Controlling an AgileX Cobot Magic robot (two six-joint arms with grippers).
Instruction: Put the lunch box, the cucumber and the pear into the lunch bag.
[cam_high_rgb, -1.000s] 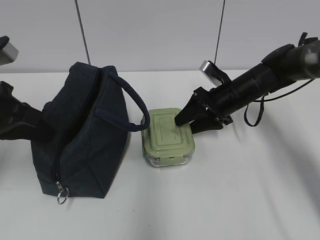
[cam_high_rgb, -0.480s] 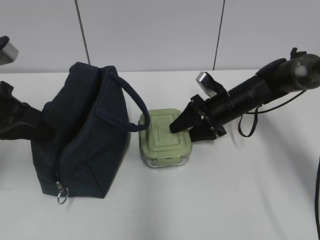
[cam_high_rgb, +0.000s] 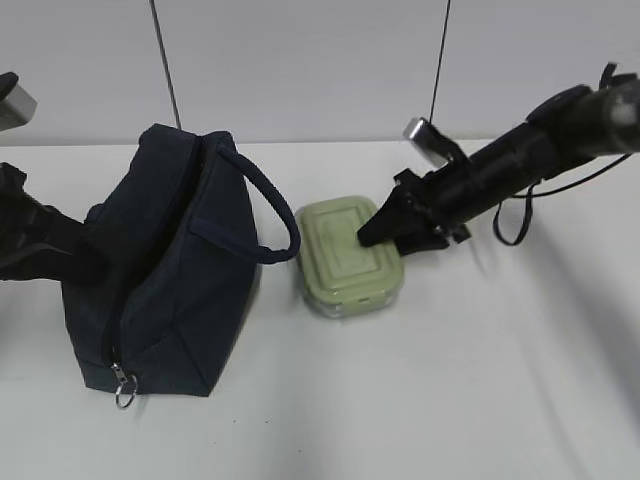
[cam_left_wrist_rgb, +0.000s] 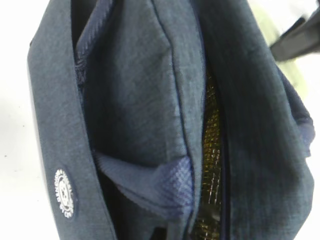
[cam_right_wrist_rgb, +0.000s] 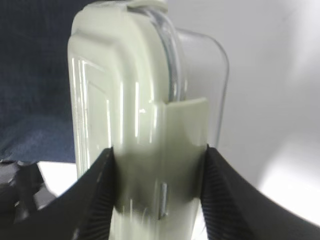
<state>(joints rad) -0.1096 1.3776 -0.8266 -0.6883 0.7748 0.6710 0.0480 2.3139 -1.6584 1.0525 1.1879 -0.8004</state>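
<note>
Between the two black fingers (cam_right_wrist_rgb: 97, 200) of the right gripper (cam_high_rgb: 385, 232), the lunch box (cam_high_rgb: 350, 257) sits clamped at its near end, sage lid against one pad and glass base against the other. Just beyond it stands the navy lunch bag (cam_high_rgb: 165, 265), zipper parted. At its far side, the left gripper is clenched shut.

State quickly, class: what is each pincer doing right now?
Left pincer: at the left side of the dark navy fabric lunch bag; closed.
Right pincer: clamped on the clear glass lunch box with sage-green lid.
</note>
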